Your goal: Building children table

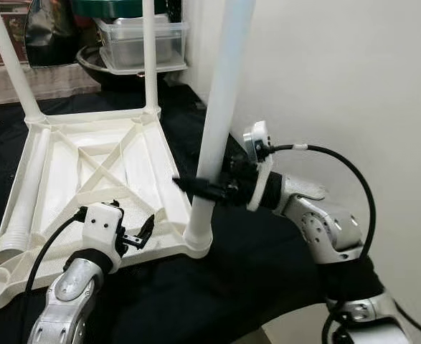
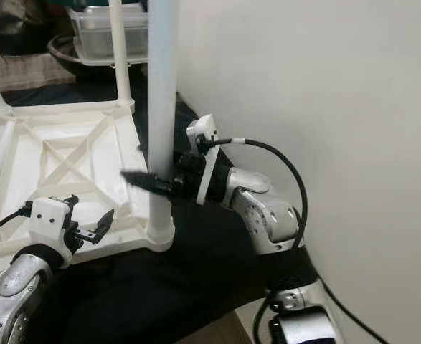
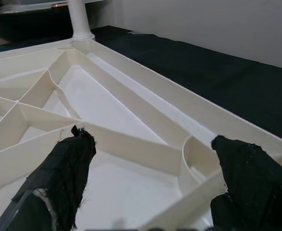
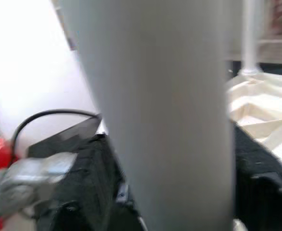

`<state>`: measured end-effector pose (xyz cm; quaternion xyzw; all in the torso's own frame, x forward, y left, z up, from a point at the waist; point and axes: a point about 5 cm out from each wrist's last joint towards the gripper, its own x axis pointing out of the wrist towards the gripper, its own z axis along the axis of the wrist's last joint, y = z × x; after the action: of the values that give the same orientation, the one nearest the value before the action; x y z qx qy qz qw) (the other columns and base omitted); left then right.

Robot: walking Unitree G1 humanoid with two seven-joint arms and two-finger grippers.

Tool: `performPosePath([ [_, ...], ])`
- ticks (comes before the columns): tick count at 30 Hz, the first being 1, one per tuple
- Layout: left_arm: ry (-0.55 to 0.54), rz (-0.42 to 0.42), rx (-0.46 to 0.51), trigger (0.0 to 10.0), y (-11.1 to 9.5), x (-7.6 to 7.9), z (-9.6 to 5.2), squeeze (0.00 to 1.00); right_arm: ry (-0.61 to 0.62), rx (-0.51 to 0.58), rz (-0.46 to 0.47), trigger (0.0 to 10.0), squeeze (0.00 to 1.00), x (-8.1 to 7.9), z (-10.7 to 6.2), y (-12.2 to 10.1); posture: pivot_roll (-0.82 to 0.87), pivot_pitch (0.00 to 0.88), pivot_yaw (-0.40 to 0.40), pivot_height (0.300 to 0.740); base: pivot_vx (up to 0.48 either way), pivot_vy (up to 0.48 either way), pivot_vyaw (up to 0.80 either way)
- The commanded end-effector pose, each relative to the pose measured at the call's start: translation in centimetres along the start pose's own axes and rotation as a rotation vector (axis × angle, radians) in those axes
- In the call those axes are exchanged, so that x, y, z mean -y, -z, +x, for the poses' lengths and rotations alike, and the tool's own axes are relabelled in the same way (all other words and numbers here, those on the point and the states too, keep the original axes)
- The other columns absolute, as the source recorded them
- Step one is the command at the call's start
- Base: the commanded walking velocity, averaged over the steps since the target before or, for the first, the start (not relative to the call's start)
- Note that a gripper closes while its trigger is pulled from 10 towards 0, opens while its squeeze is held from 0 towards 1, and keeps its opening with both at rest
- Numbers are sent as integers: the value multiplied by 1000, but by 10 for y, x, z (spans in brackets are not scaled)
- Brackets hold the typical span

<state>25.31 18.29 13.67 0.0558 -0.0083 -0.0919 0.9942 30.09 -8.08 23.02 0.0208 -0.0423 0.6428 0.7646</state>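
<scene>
A white plastic table top lies upside down on a black cloth, its ribbed underside facing up. 3 legs stand upright in its corner sockets: one at the far left, one at the far right, and one at the near right corner. A 4th leg lies flat inside the top, along its left side.

The right end effector is at the near right leg, low on it, with its fingers clamped around the tube from the right side. In the right wrist view this leg is very close and blurred.

The left end effector is at the near edge of the table top, left of the near right socket. Its fingers are apart, one on each side of a rib, and hold nothing.

Far behind the table top, a clear plastic box sits on a dark bowl. A white wall is on the right.
</scene>
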Motion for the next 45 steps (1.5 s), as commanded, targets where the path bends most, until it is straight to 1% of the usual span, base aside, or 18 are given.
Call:
performPosePath([
  [1,2,-12,-14,10000,4,3,-3,0,-62,-44,60,0,0,-8,10,22,127,0,-119,740,0,0,0],
  [4,-2,-11,-17,10000,5,2,-5,0,157,-65,83,0,0,9,18,32,129,0,-114,740,0,0,0],
  [8,1,-11,-23,10000,6,0,-7,0,1160,-131,169,0,0,68,-21,59,115,0,-102,740,0,0,0],
  [15,8,-12,-24,10000,7,2,-5,0,1389,-58,114,0,0,51,-47,58,111,0,-97,740,0,0,0],
  [16,10,-12,-24,10000,7,2,-5,0,1299,-18,94,10000,0,41,-36,52,111,0,-97,740,0,0,0],
  [19,15,-14,-25,10000,8,2,-4,0,948,168,81,10000,0,18,-3,34,86,0,-77,740,0,0,0],
  [20,19,-14,-26,10000,8,2,-3,0,803,236,98,10000,1000,12,4,26,84,0,-76,740,0,0,0],
  [24,23,-14,-26,10000,8,2,-2,0,734,274,110,10000,1000,10,8,21,82,0,-76,740,0,0,0],
  [25,25,-15,-26,10000,8,2,-2,0,532,249,123,10000,0,9,10,13,83,0,-77,740,0,0,0],
  [28,25,-15,-26,10000,8,2,-2,0,532,249,123,10000,0,9,10,13,83,0,-77,740,0,0,0],
  [31,17,-16,-20,10000,7,1,-2,0,-20,69,110,10000,0,-6,2,8,100,0,-98,740,0,0,0],
  [33,17,-16,-20,10000,7,1,-2,0,-20,69,110,10000,0,-6,2,8,100,0,-98,740,0,0,0],
  [34,14,-16,-18,10000,7,1,-3,0,-92,26,116,4196,0,-13,0,16,111,0,-107,740,0,0,0],
  [35,14,-16,-18,10000,7,1,-3,0,-92,26,116,4196,0,-13,0,16,111,0,-107,740,0,0,0],
  [36,11,-17,-17,10000,7,1,-3,0,-106,8,130,0,0,-17,1,23,121,0,-114,740,0,0,0],
  [38,11,-17,-17,10000,7,1,-3,0,-106,8,130,0,0,-17,1,23,121,0,-114,740,0,0,0],
  [42,12,-18,-19,10000,7,1,-5,0,258,-17,128,0,0,4,9,43,117,0,-103,740,0,0,0],
  [45,21,-20,-22,10000,7,1,-5,0,968,-151,171,0,0,43,-15,74,102,0,-92,740,0,0,0],
])
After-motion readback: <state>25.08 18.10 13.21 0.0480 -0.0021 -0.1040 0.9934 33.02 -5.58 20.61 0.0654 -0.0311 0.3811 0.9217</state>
